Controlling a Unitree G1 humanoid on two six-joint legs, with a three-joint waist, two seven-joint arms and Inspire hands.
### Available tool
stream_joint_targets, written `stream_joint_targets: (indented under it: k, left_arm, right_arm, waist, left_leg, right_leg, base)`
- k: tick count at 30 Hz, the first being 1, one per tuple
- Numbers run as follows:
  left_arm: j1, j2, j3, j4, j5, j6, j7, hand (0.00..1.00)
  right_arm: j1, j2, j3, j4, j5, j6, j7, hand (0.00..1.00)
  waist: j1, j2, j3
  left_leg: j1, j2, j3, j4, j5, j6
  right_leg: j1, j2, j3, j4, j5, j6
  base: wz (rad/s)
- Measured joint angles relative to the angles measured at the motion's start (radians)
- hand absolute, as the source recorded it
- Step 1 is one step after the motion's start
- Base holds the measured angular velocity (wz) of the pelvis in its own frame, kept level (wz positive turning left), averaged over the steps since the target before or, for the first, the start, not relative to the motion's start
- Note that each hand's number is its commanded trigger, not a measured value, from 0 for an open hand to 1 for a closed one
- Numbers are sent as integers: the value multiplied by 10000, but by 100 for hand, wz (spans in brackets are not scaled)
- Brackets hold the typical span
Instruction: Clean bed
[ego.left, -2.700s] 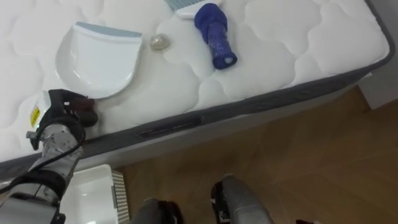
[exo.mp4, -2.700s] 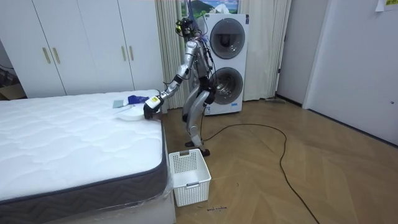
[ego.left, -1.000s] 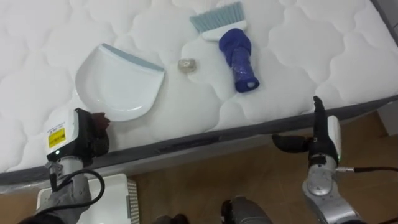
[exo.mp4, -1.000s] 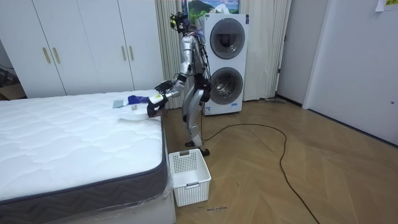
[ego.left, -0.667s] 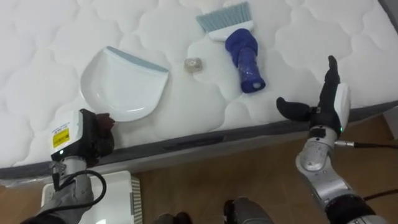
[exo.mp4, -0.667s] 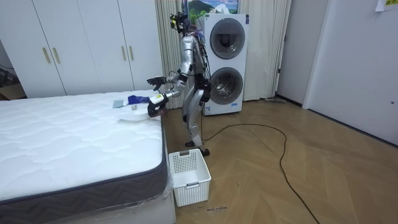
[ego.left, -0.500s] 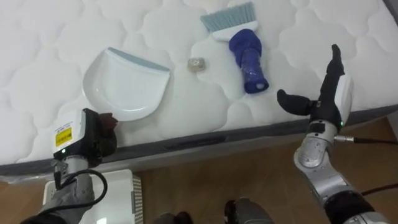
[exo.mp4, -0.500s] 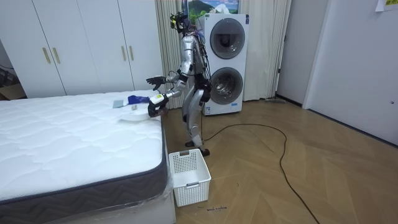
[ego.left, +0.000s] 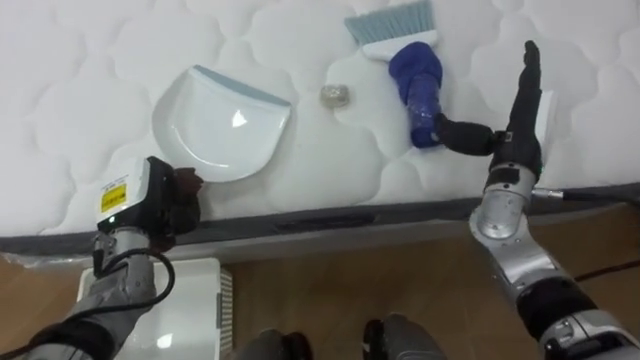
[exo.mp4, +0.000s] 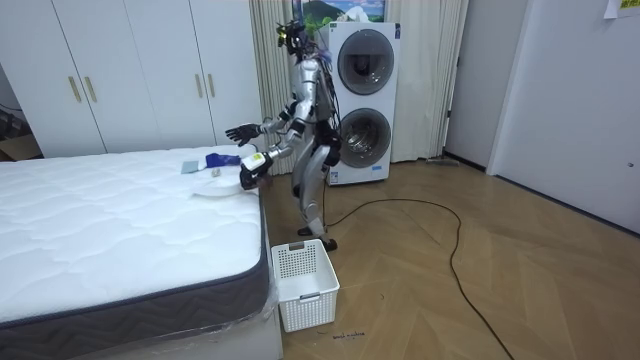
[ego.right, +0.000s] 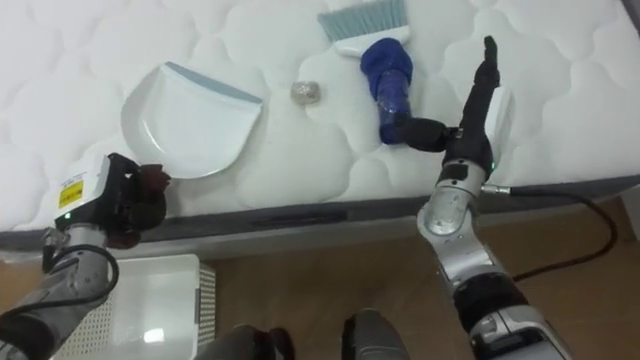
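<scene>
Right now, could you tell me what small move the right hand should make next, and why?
Probably ease the right hand toward the brush and curl it round the blue handle. That hand is open, fingers straight, thumb by the handle's near end, and the brush lies ungrasped on the mattress. The left hand grips the dustpan, with the small scrap lying between dustpan and brush.

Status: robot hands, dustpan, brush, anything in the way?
Left robot hand shut on dustpan handle at bed edge. Right robot hand open, thumb by brush handle. Scrap between dustpan and brush; nothing blocking.
</scene>
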Motion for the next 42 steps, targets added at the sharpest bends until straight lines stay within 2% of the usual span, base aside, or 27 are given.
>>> stream_joint_targets:
  k: [1,2,5,9,12,17,20,25,31,35,38,42]
  left_arm:
    - [-16,3,-3,-21,-6,-1,-26,100]
    - [-100,-3,-46,-48,-50,-10,-110,100]
    - [-431,-6,-159,-89,-66,-143,-178,100]
    - [-606,-23,-356,-396,15,-143,-183,100]
    - [-592,-38,-452,-568,49,-111,-174,100]
    - [-530,-95,-847,-884,35,73,-148,100]
    - [-399,-179,-847,-1062,35,248,-79,100]
    - [-257,-371,-920,-1267,66,371,47,100]
    - [-173,-382,-1025,-1672,50,679,0,100]
    - [-63,-375,-1351,-2082,39,926,84,100]
    - [103,-353,-1566,-2353,32,1111,83,100]
    - [121,-357,-1876,-2462,30,1266,40,100]
  right_arm:
    - [-52,-1,30,131,164,1,142,0]
    - [-182,-5,84,376,652,40,428,0]
    - [-695,-54,79,952,1936,115,1171,0]
    - [-1296,-121,73,1376,3280,283,2026,0]
    - [-1740,-298,74,1634,3846,341,2737,0]
    - [-2102,-793,-12,2144,4378,542,2904,0]
    - [-2110,-870,-25,2177,4530,551,3048,0]
    - [-2164,-987,-260,2720,4206,566,3105,0]
    - [-2312,-1198,-262,2947,3430,722,3068,0]
    - [-2520,-1295,-223,3079,2520,811,2418,0]
    - [-2725,-1327,-222,3324,1896,1013,2022,0]
    - [-2847,-1467,-188,3572,1061,1141,1521,0]
  waist:
    - [-10,3,3]
    - [3,22,51]
    - [184,61,102]
    - [509,58,105]
    - [522,52,109]
    - [786,46,111]
    - [811,46,111]
    - [802,33,112]
    - [814,36,111]
    - [844,43,107]
    - [932,54,101]
    - [899,107,116]
  left_leg:
    - [-65,-10,-42,95,-39,17]
    - [-175,-14,-146,307,-108,35]
    - [-655,3,-301,733,-189,102]
    - [-982,-55,-297,791,-161,161]
    - [-1095,-355,-489,565,29,194]
    - [-1096,-521,-552,349,112,193]
    - [-1096,-554,-578,307,119,183]
    - [-1119,-742,-717,257,154,173]
    - [-1399,-752,-827,343,198,120]
    - [-1674,-936,-815,339,268,120]
    - [-1763,-936,-826,346,289,85]
    - [-1840,-1094,-945,439,308,51]
  right_leg:
    - [-23,-15,-26,74,-35,17]
    - [-43,-42,-110,196,-92,32]
    - [-394,-50,-200,448,-108,61]
    - [-722,-93,-169,547,-78,114]
    - [-783,-427,-415,581,-145,112]
    - [-802,-589,-490,568,-237,152]
    - [-801,-589,-517,621,-266,140]
    - [-803,-734,-564,719,-395,174]
    - [-998,-835,-742,767,-457,92]
    - [-1377,-1011,-715,1093,-567,69]
    - [-1498,-1058,-726,1149,-587,34]
    - [-1593,-1262,-892,1550,-667,-52]
  base:
    - [18]
    - [18]
    - [8]
    - [3]
    - [32]
    - [15]
    - [5]
    - [14]
    - [8]
    - [10]
    - [5]
    - [17]
